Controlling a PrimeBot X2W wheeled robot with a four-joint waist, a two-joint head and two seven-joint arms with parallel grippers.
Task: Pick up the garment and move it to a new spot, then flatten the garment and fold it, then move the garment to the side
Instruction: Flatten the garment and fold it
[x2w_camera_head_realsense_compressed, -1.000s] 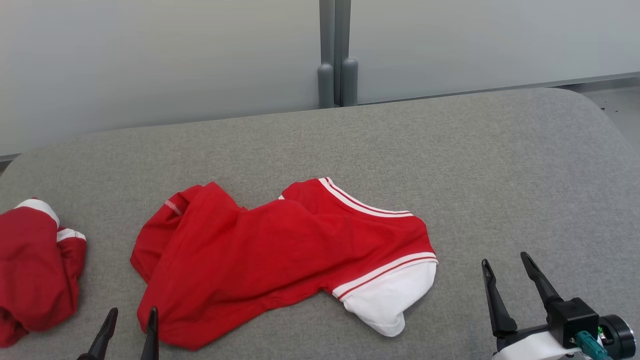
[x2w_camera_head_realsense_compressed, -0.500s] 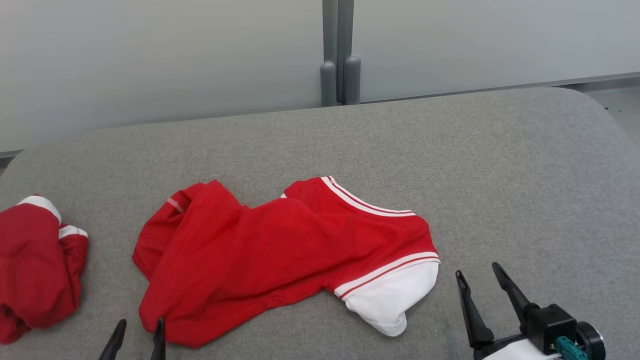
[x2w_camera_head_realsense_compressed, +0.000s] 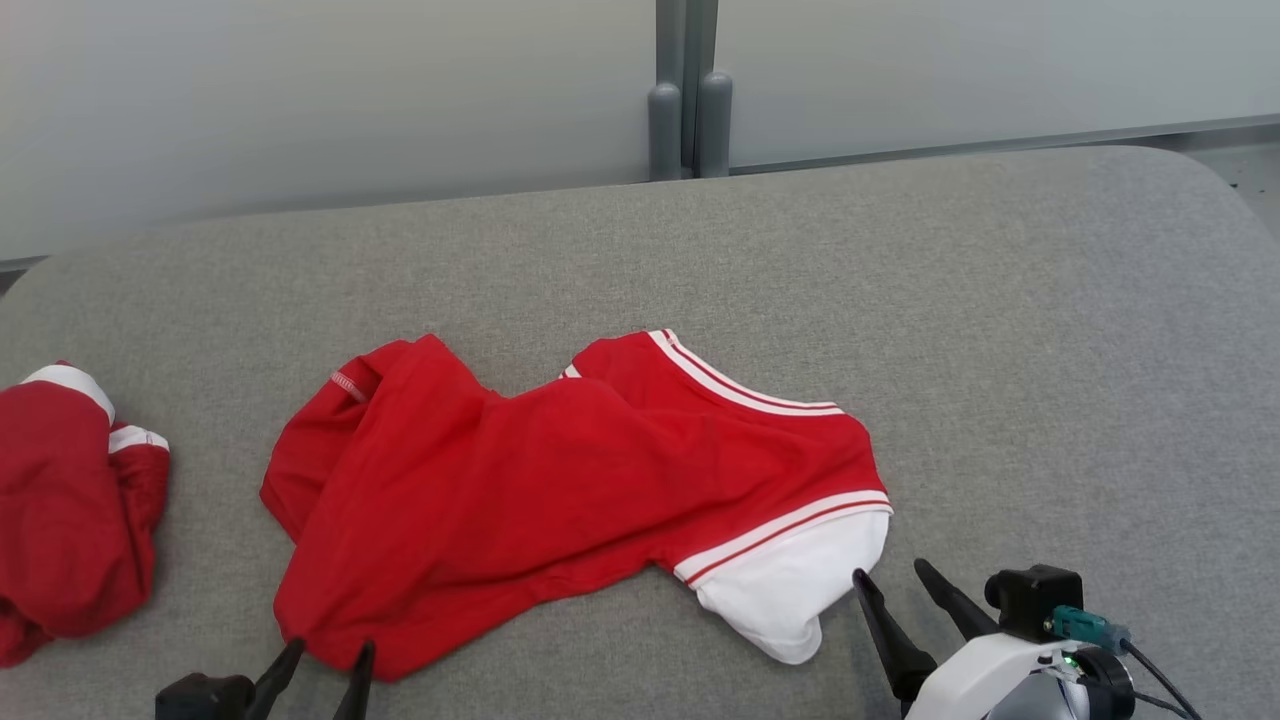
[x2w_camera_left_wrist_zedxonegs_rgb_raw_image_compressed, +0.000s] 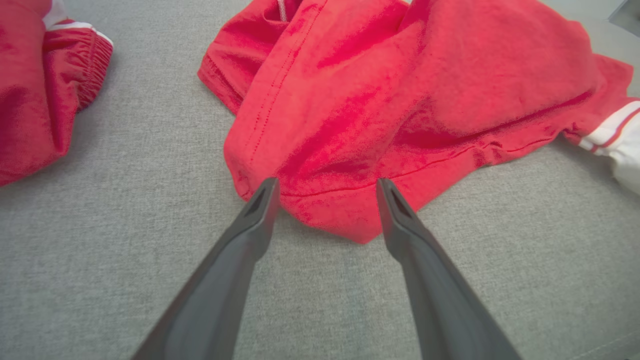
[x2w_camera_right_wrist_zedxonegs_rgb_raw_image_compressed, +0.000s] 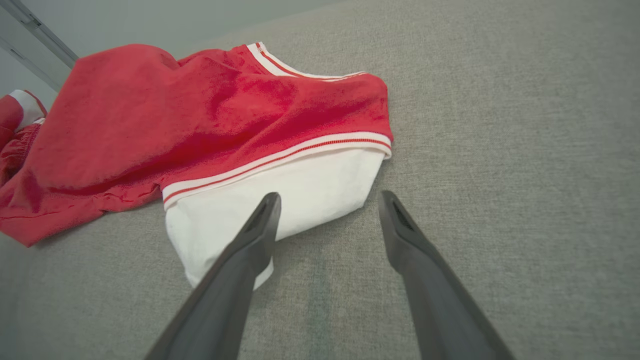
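currently: crumpled red cloth garment (x2w_camera_head_realsense_compressed: 560, 480), long axis left-to-right, white sleeve end (x2w_camera_head_realsense_compressed: 790, 590) toward my right gripper (x2w_camera_head_realsense_compressed: 889, 570); left gripper (x2w_camera_head_realsense_compressed: 333, 646) at hem; both spread, empty; small tag (x2w_camera_head_realsense_compressed: 347, 386) unreadable.

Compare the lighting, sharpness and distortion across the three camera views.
Head view: soft, even light, faint shadow under the garment, all sharp. Left wrist view: wide-angle stretch makes the left hand loom large; red looks oversaturated. Right wrist view: same stretch on the right hand, no glare on the white sleeve.
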